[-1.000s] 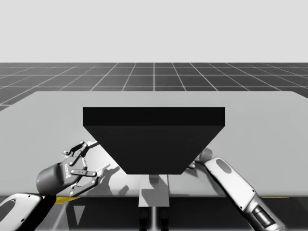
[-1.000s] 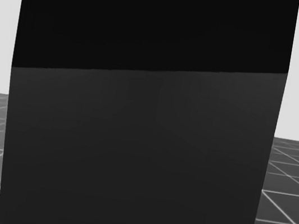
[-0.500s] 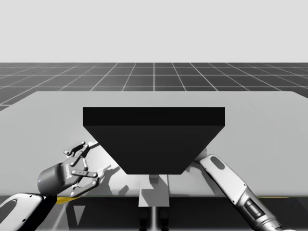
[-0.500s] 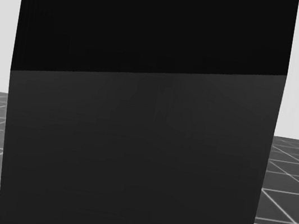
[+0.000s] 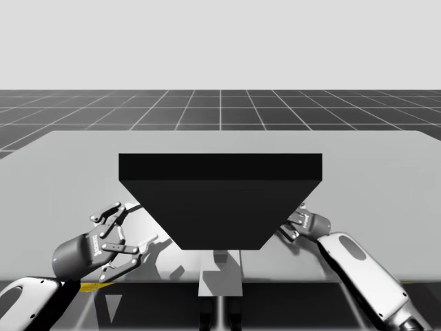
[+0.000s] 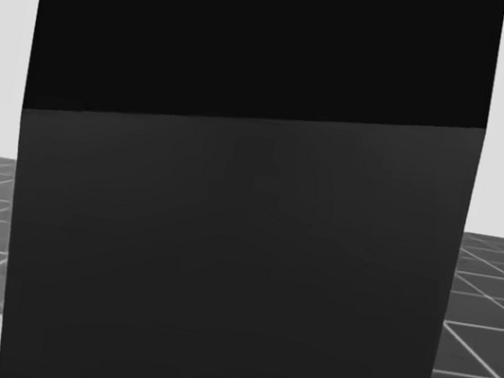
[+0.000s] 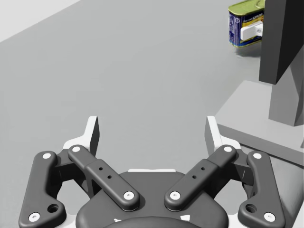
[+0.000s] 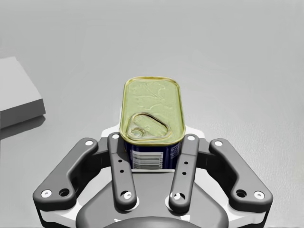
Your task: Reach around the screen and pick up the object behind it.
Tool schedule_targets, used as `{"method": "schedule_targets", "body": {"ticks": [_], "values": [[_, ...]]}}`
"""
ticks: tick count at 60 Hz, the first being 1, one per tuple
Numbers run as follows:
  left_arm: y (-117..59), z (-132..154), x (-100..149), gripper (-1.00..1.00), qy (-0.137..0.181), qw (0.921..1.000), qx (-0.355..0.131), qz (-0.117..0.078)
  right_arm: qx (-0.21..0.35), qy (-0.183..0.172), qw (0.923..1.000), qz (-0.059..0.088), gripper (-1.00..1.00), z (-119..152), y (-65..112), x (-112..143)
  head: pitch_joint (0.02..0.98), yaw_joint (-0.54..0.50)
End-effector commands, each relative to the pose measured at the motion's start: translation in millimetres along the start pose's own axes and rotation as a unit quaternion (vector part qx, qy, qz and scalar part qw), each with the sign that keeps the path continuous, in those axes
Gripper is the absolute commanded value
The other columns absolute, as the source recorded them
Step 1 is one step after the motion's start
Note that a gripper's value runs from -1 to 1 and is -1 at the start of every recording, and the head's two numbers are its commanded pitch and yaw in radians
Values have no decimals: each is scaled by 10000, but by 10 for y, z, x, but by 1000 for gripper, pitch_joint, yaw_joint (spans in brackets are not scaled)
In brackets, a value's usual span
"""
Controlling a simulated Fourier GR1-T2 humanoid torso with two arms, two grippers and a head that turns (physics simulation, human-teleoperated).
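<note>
- Nearest, toward the near-left corner of the tabletop, my left gripper hangs with its fingers spread wide and nothing between them, well apart from the work
- At the middle of the near edge stands the black screen on its grey base, and it blocks most of my head view
- Just past the screen's right end, my right gripper has both fingers pressed against the 2 long blue sides of the rectangular can, which is upright with its yellow-green pull-tab lid facing up
- I cannot tell whether the can rests on the tabletop or is just off it
- As I judge it, the grasp is made and the lift is what remains
- The sides look smooth, so a quick pull upward could let the can slide out of the fingers
- Drawing it back toward the near edge could knock the can or my wrist against the screen's right end, since they are close together
- A slip would go unseen from my head
</note>
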Motion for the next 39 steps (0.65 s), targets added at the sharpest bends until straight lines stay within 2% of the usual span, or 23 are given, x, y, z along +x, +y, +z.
{"method": "schedule_targets", "body": {"ticks": [1,6,10,11,16,18,27,29,32,39], "values": [[1,-2,5,-1000,3,10000,8,-7,-945,-485,9934,421,1000,148,-331,360,124,-12],[3,2,16,-1000,6,10000,15,-17,-1185,-745,9886,563,1000,271,-404,619,127,-13],[4,1,20,-1000,8,10000,24,-27,-1276,-857,9862,608,1000,326,-446,743,126,-14],[5,1,21,-1000,5,10000,24,-26,-1375,-923,9838,682,1000,364,-480,836,126,-15],[4,-2,20,-1000,8,10000,29,-34,-1536,-1108,9788,779,1000,432,-535,1037,125,-14],[3,-4,20,-1000,6,10000,27,-36,-1695,-1288,9731,878,1000,479,-569,1211,124,-12],[5,-4,19,-1000,-6,10000,37,-25,-2018,-1762,9586,961,1000,548,-610,1599,125,-14],[5,-4,18,-1000,-4,10000,41,-24,-2119,-1868,9538,1023,1000,561,-622,1712,125,-14],[4,-4,18,-1000,-4,10000,42,-24,-2243,-1950,9494,1017,1000,573,-631,1801,125,-14],[4,-4,18,-1000,-4,10000,41,-23,-2678,-2333,9296,982,1000,613,-627,2136,127,-14]]}}
